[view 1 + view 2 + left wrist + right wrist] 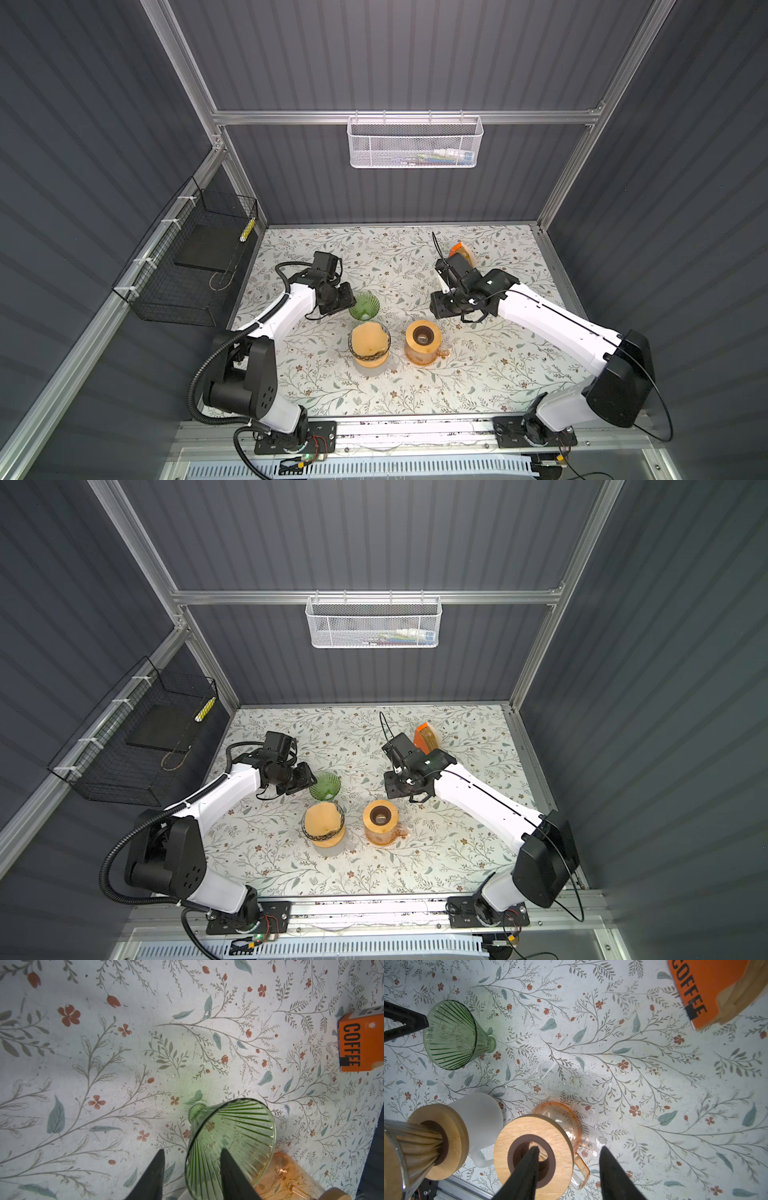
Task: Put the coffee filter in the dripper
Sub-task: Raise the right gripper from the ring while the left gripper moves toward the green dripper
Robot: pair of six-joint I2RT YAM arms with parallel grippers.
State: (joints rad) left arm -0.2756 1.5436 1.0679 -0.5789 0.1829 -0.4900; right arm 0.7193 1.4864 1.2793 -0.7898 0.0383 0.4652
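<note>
Over the flowered table (457, 386), the right gripper (570, 1149) hangs open and empty above the orange jug (562, 1118). The left gripper (192, 1151) stands parted astride the rim of the green dripper (232, 1136), which stands upright. A brown filter (368, 338) sits in the clear dripper (352, 352) nearby.

Table (478, 382): flat top under a pale floral cover, worn and speckled. Four items stand or lie directly on it. A green glass dripper (364, 306) stands upright, left of centre. Just in front of it stands a frosted mug (481, 1113). An orange glass mug (423, 343) stands beside that. An orange box (462, 250) marked COFFEE sits towards the rear right.
</note>
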